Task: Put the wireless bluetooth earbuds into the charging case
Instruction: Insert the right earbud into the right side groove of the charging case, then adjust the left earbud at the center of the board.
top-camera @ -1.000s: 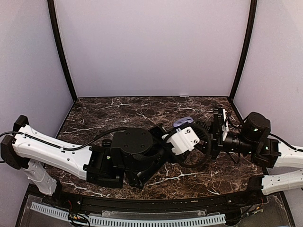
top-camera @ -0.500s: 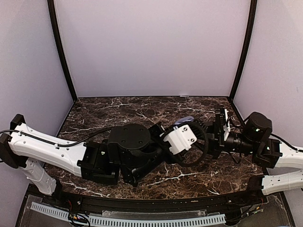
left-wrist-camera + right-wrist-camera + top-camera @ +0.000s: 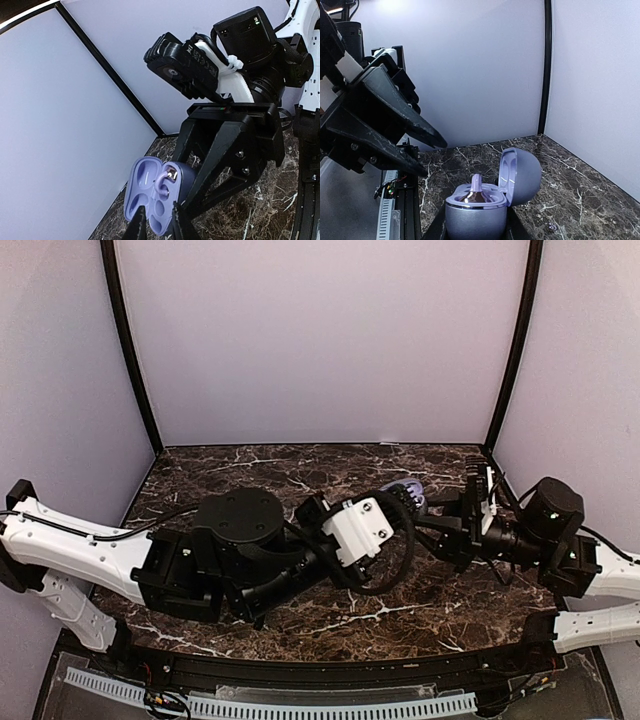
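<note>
Right wrist: we judge the earbud (image 3: 475,187) light and slick (pinch its raised tip). The right gripper (image 3: 475,226) clamps the case (image 3: 485,210); the left gripper (image 3: 436,160) is spread.

White-shell, black-joint left arm (image 3: 90,555): round black disc cap (image 3: 238,523), looped black cable (image 3: 408,540). Matching right arm (image 3: 610,580): green LED (image 3: 548,512). Black left tool (image 3: 435,159), right tool (image 3: 192,202): tapered fingers, silver screws.

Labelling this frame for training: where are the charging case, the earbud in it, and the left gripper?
charging case (image 3: 472,222), right wrist view, front wall.
earbud (image 3: 476,184), right wrist view, raised tip.
left gripper (image 3: 436,160), right wrist view, between fingertips.
</note>
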Controlling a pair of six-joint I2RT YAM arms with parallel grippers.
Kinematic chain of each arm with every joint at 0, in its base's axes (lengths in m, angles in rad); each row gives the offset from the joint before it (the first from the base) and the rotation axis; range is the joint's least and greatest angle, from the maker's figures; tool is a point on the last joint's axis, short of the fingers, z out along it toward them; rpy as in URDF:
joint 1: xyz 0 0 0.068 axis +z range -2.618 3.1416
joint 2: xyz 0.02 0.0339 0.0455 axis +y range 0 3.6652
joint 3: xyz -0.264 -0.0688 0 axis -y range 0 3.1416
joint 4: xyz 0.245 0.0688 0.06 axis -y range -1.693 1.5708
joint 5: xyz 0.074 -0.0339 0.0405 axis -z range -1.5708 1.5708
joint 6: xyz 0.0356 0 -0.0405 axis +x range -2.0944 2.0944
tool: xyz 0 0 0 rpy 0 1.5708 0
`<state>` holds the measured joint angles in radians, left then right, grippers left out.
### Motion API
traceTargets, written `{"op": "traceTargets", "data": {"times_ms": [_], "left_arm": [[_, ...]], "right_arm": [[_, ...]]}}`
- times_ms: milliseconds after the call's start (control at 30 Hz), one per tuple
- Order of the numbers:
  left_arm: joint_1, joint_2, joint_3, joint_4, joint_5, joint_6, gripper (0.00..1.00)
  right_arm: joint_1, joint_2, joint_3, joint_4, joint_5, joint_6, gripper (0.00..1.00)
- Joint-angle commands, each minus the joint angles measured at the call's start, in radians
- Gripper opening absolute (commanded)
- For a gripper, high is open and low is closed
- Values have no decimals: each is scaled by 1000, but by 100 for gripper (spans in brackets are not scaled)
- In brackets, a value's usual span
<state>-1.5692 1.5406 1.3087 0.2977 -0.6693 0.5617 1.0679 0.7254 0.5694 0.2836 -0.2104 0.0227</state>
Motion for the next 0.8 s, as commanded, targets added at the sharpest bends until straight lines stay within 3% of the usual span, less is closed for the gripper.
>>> {"op": "traceTargets", "data": {"times_ms": [0,100,267,367,533,767], "left_arm": [[0,-121,-58,-1,84,-62,23],[77,-184,-71,-83,136,-204,31],[419,-279,-120,-254,345,-500,41],[553,-284,-162,-280,413,-616,44],[763,-172,-170,-347,574,-698,48],[901,132,-37,-419,829,-679,47]], "right_arm": [[6,-28,-15,28,67,-1,0],[3,-42,-20,18,108,20,0],[1,-70,-42,9,170,61,0],[-7,-97,-54,2,193,77,0],[-22,-110,-53,-27,198,88,0],[-36,-119,-69,-20,191,98,0]]}}
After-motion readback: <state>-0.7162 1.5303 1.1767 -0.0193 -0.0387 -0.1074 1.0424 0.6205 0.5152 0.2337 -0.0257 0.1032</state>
